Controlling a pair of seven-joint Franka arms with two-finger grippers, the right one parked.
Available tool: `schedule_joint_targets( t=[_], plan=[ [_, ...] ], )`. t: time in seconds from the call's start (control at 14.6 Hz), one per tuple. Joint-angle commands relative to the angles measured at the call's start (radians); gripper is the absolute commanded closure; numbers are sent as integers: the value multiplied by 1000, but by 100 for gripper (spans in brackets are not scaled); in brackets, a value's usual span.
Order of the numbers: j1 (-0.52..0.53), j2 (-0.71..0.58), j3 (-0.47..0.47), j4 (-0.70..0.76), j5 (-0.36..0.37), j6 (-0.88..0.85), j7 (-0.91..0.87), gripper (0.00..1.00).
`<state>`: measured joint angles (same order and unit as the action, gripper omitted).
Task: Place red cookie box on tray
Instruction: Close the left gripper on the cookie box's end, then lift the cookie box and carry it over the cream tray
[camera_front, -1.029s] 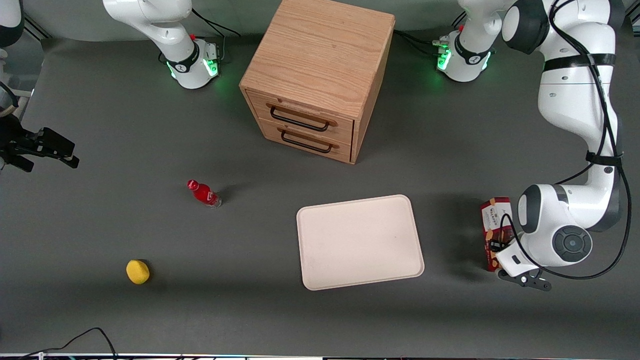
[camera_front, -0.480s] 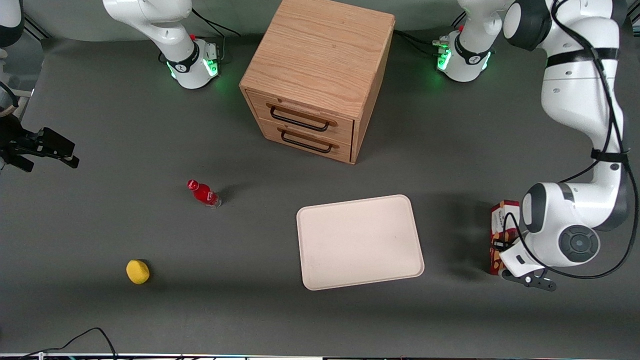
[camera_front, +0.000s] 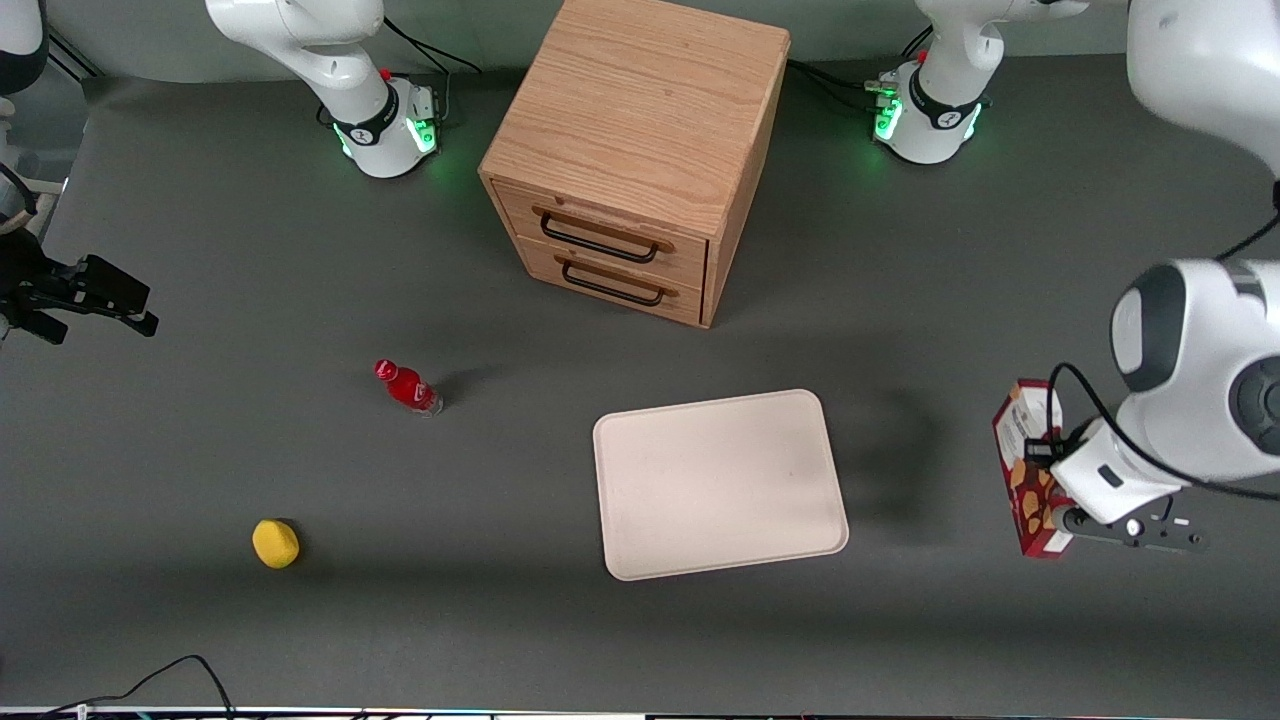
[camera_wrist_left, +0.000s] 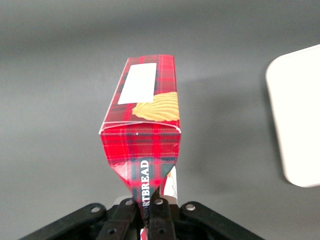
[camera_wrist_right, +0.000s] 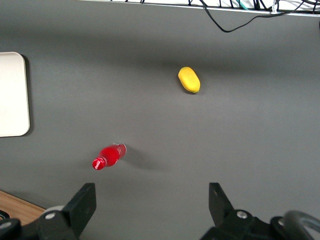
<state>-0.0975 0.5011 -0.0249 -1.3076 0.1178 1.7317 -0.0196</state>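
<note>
Grey counter (camera_front: 250, 250) under it all: claw (camera_wrist_left: 150, 210) pinches the box (camera_front: 1028, 480) by one end, lifted, toward the working arm's end, at 3 o'clock from the tray (camera_front: 720, 485). Such an end grip could let it swing or slip.

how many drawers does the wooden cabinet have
2: the upper drawer and the lower drawer, stacked on the light oak cabinet's front, both shut. The tool grips the dark-red cardboard cookie box.

Box in my grip, tray bare.
My gripper (camera_wrist_left: 148, 212) clamps the red tartan box (camera_front: 1024, 470) by one end, lifted and tilted, toward my end of the table, apart from the cream tray (camera_front: 718, 483).
</note>
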Motion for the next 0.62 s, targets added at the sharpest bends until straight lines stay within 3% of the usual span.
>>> schedule_joint_targets(
  t=[0.0,0.27,0.55],
  plan=[
    [-91,20,-15,95,-1,-139,-194,100],
    [-171,46,-65,178,-23,-244,-455,100],
    [-177,163,-153,261,-33,-213,-629,100]
  ],
)
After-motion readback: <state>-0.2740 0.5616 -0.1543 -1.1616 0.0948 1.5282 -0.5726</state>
